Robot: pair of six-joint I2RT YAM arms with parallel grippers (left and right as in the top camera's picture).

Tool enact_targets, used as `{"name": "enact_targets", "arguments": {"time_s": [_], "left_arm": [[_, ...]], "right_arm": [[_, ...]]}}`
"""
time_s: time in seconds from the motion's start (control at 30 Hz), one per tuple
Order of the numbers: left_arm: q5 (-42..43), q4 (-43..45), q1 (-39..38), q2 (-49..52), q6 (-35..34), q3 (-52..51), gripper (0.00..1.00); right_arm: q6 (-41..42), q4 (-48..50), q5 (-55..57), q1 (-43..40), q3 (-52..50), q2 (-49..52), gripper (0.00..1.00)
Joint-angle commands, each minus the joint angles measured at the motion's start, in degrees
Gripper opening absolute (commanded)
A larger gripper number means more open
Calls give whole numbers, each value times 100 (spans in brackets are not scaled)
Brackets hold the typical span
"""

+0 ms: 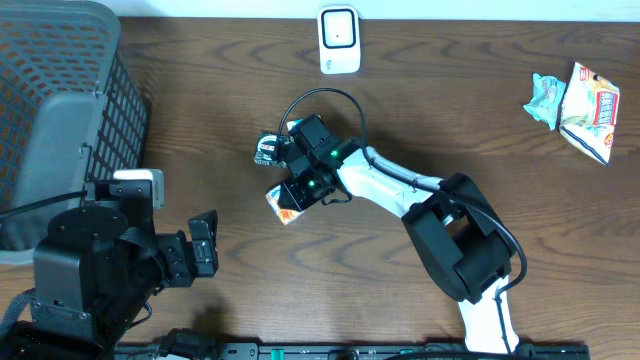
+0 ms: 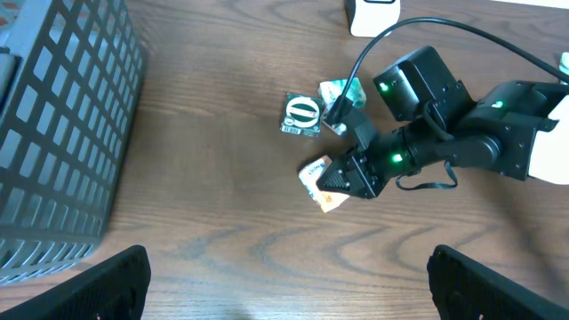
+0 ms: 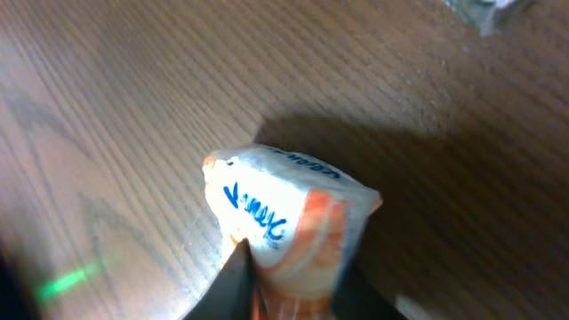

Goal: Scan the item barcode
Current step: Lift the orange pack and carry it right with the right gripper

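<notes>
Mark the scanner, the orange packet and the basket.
scanner (image 1: 339,40), overhead view, middle of its white face.
packet (image 2: 316,173), left wrist view, its white upper end.
basket (image 2: 62,116), left wrist view, its mesh side wall.

Obstacles: basket (image 1: 70,110) far left, scanner (image 1: 339,40) far centre, wrappers (image 1: 578,100) far right, right arm (image 1: 392,182) slanting across mid-table (small packets (image 1: 268,148) beside it); bare wood open between.
</notes>
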Motion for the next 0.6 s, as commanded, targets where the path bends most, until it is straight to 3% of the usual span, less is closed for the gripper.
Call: {"name": "enact_targets", "arguments": {"time_s": [0.0,0.23,0.57], "left_arm": [[-9,-4,20,-4,-72,52,98],[-9,-4,20,-4,-72,52,98],[-9,-4,20,-4,-72,52,98]], "right_arm": [[52,-107,114,-79,-136,389,1],[138,-109,-1014,-616,-122,284,1],[136,-72,-4299,-2068,-122,-85,1]]}}
